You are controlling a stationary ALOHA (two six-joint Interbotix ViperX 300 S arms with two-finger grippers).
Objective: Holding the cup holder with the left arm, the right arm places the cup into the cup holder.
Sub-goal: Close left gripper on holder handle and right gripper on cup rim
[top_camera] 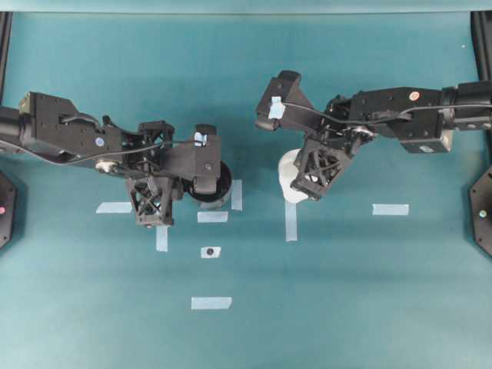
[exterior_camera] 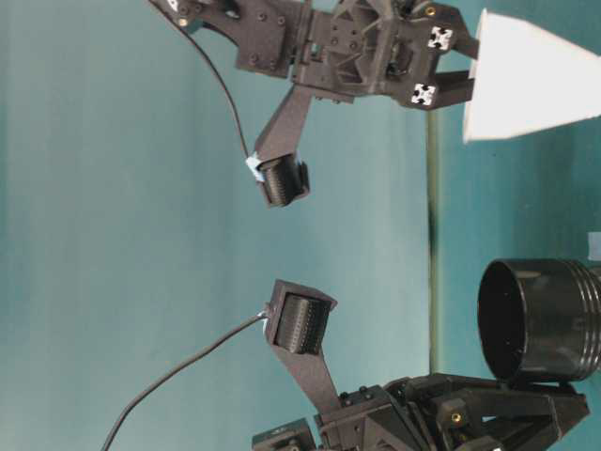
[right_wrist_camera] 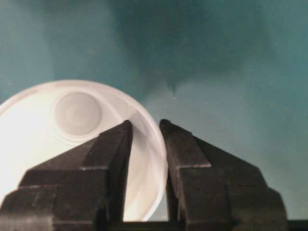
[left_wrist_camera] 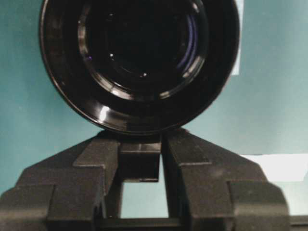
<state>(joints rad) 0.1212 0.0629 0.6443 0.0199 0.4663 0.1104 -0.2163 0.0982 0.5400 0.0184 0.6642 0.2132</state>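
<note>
Right wrist view shows the right fingers [right_wrist_camera: 145, 126] pinching the white cup [right_wrist_camera: 72, 139] rim at four o'clock, left wrist view shows the left fingers [left_wrist_camera: 140, 144] clamping the cup holder [left_wrist_camera: 139, 62] tab; that thin-rim pinch could slip.

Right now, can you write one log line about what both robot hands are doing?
left tool: shut on cup holder tab | right tool: shut on cup rim | cup not yet in holder

Teal desk [top_camera: 346, 307] marked with pale blue tape strips [top_camera: 211, 303].

The cup holder [top_camera: 219, 187] is seen left of centre and the cup [top_camera: 289, 178] right of centre; a small dark-dotted tape piece [top_camera: 210, 252] lies near the holder.
</note>
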